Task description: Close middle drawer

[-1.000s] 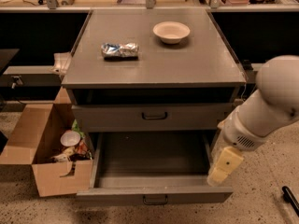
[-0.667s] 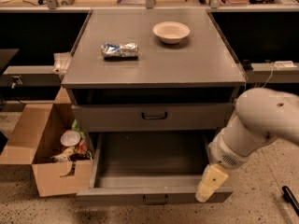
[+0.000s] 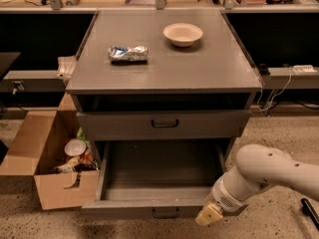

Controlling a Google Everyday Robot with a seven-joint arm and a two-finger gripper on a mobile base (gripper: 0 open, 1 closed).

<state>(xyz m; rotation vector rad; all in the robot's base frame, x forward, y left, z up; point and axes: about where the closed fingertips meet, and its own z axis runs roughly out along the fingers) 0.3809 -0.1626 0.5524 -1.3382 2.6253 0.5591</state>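
I am reading the open middle drawer (image 3: 159, 176), just left of my gripper (image 3: 209, 216) (its state I cannot tell), as stiff sliding metal, best pushed beside its handle (image 3: 165, 213).

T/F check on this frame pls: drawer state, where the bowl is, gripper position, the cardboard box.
1. The middle drawer is pulled out. True.
2. The bowl sits inside that drawer. False: it stands on the cabinet top.
3. The gripper is low, by the right end of the drawer's front. True.
4. The cardboard box is closed. False: its flaps are open and items show inside.
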